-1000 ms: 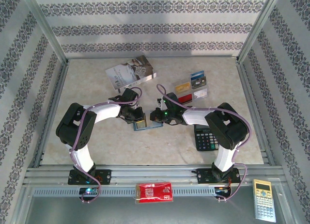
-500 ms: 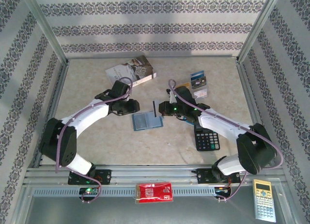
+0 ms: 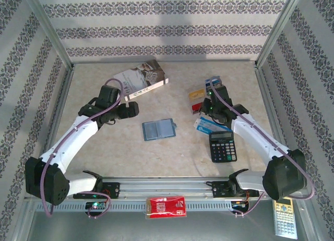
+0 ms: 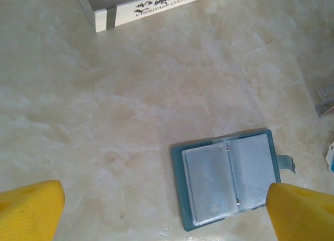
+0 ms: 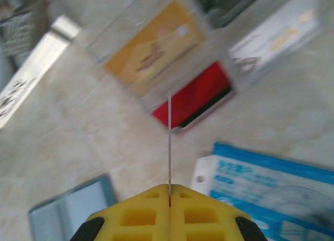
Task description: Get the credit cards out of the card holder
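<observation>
The right fingers (image 5: 141,217) are pinched shut on a credit card (image 5: 169,147) seen edge-on, over loose cards (image 5: 151,53) lying on the counter (image 5: 62,126). The left fingers (image 4: 31,209) are spread wide, holding nothing. The card holder (image 3: 159,130) lies open mid-counter, at 4 o'clock from the left fingers and 8 o'clock from the right. The book (image 3: 140,79) is at its 11 o'clock.

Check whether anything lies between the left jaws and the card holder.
Nothing visible does. The card holder lies open and flat on the table, with only bare tabletop between it and the open left jaws. The book lies well beyond, out of the way.
</observation>
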Controlling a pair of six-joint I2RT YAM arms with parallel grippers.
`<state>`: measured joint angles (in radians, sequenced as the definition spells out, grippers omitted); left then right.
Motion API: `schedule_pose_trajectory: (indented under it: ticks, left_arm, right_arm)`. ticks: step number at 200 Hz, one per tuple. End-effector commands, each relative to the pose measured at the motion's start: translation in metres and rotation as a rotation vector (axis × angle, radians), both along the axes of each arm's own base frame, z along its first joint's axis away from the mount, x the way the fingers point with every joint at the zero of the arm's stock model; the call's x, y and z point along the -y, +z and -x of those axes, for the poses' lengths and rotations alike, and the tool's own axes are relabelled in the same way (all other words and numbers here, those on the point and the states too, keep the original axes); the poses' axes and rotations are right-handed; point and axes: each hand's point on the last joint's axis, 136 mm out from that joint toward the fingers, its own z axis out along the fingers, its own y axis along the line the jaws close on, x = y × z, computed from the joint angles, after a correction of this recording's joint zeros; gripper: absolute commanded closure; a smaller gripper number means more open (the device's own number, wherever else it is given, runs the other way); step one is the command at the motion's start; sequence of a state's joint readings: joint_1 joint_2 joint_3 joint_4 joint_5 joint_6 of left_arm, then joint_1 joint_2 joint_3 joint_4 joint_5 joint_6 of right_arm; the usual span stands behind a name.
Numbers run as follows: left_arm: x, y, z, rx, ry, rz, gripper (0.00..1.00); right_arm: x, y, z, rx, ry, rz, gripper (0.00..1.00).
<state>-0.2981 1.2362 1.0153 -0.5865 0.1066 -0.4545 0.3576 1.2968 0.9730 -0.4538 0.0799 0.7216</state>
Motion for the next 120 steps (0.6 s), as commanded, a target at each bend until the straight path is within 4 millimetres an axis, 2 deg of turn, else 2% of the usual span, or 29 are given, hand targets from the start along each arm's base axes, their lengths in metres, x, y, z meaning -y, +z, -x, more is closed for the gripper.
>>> schedule_pose_trajectory:
  ticks: [1,59,89,120]
  left_arm:
    - [-0.015,-0.005,0.006,-0.002,-0.006,-0.069,0.0]
    - [-0.026,-0.013,0.004,-0.042,0.013,-0.096,0.0]
    - [-0.029,-0.019,0.004,-0.059,0.025,-0.091,0.0]
    - [-0.029,-0.024,0.001,-0.074,0.033,-0.079,0.0]
  right_arm:
    - [0.04,-0.001,-0.009,-0.048,-0.195,0.127,1.0]
    - [0.075,0.001,-0.056,-0.024,-0.509,0.162,1.0]
    - [0.086,-0.006,-0.066,-0.042,-0.661,0.148,1.0]
    - [0.088,-0.021,-0.07,-0.078,-0.789,0.099,0.99]
